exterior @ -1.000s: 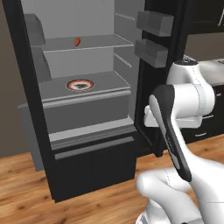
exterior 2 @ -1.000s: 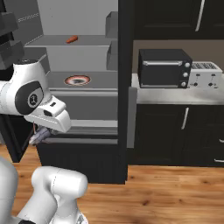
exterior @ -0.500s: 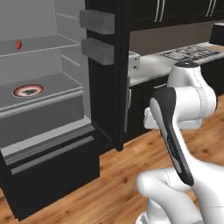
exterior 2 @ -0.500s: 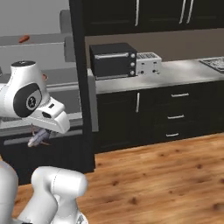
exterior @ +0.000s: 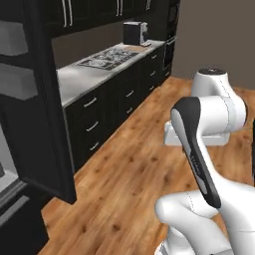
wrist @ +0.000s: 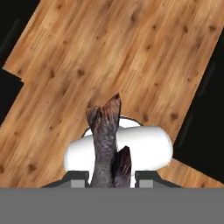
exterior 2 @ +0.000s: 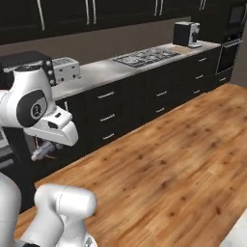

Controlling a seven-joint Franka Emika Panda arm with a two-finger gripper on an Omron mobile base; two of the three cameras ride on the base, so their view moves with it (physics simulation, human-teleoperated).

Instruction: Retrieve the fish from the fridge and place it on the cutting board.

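In the hand view we see the two dark fingers (wrist: 107, 178) clamped on the slender dark grey-silver fish (wrist: 106, 146), one finger tip on each side of its body at the bottom edge, the forked tail pointing away from the hand. Below the fish lies the light-brown wooden plank floor (wrist: 122, 57).

In the right base view we find the fingers (exterior 2: 42, 151) low at the left, under the white wrist, with the fish (exterior 2: 41, 152) showing as a small grey sliver pointing left and slightly down. Just behind them stand the dark lower cabinets (exterior 2: 144, 103) with their silver handles.

Farther out, the long grey counter (exterior 2: 103, 70) runs along the far wall. On it, from left to right, we see a black toaster oven (exterior 2: 24, 60), a silver toaster (exterior 2: 65, 68), a black gas hob (exterior 2: 144, 56), the flat light-brown wooden cutting board (exterior 2: 179, 48) just right of the hob, and a dark coffee machine (exterior 2: 185, 34) behind the board.

In the left base view the tall black-framed fridge (exterior: 35, 114) stands at the near left, and the cutting board (exterior: 137, 48) lies at the far end of the counter (exterior: 79, 74), well apart from the arm.
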